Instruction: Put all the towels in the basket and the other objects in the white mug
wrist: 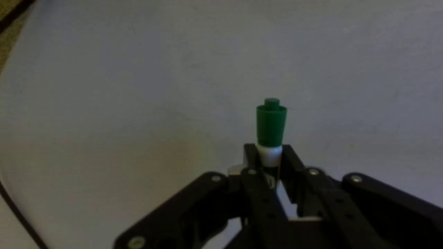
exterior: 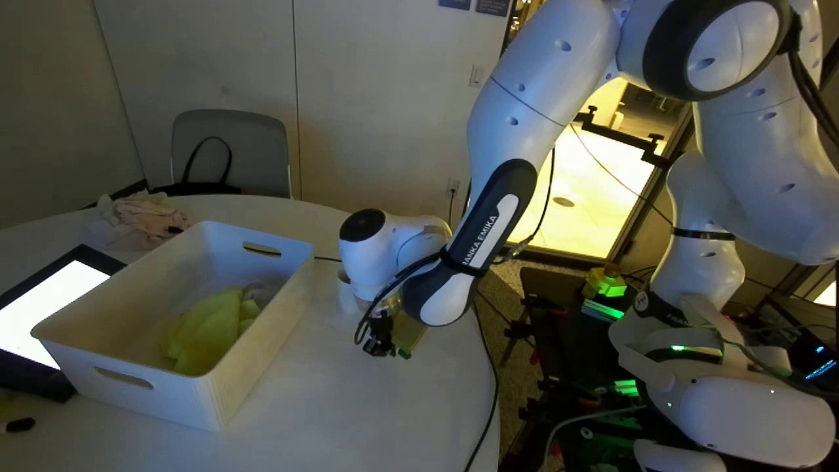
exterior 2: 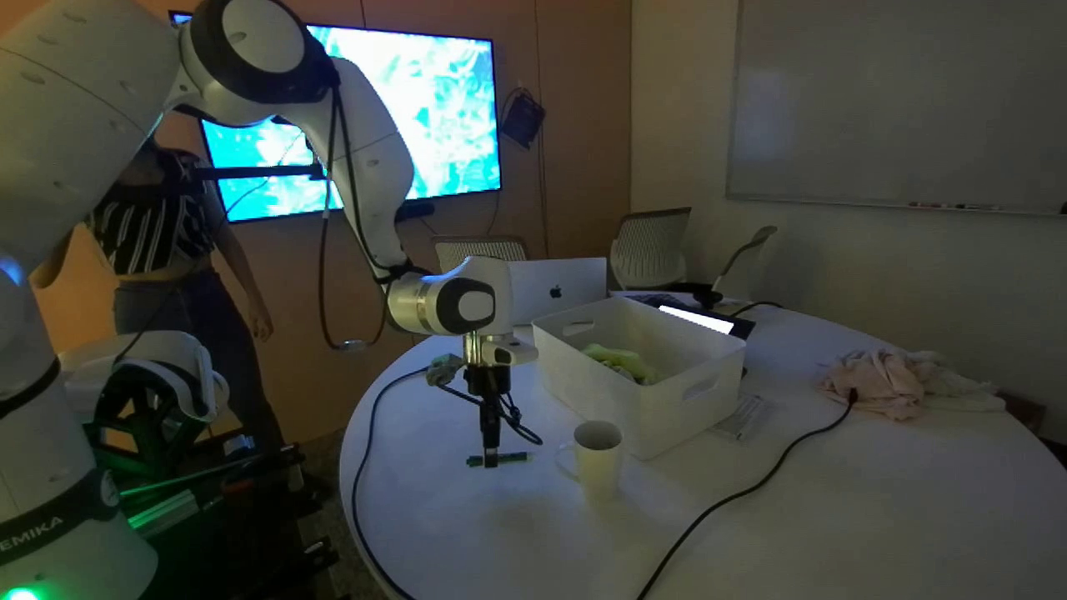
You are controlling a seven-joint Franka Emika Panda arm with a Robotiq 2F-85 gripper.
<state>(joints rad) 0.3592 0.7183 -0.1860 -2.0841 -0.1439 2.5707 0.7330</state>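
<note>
Round white table [exterior 2: 517,542], basket [exterior 2: 679,412] standing on it. Towels [exterior: 203,334] bunched inside basket, yellow-green plus a whitish-grey one. In an exterior view: gripper [exterior 2: 492,457] fingers-down, 8 o'clock from basket; white mug [exterior 2: 600,462] upright on table, 7 o'clock from basket, 3 o'clock from gripper, handle toward 9. Wrist view: marker [wrist: 271,128] grasped, jaws clenched on it, green end toward 12.

- In an exterior view, the camera looks down toward a pale wall [exterior: 380,98], the arm [exterior: 524,98] close at frame right.
- In an exterior view, the lens faces between a wall screen [exterior 2: 450,117] and whiteboard [exterior 2: 900,108].
- Shared in both exterior views: arm, basket [exterior: 177,393], surface [exterior: 367,419].
- The wrist view peers closely down past the fingers [wrist: 292,162].
</note>
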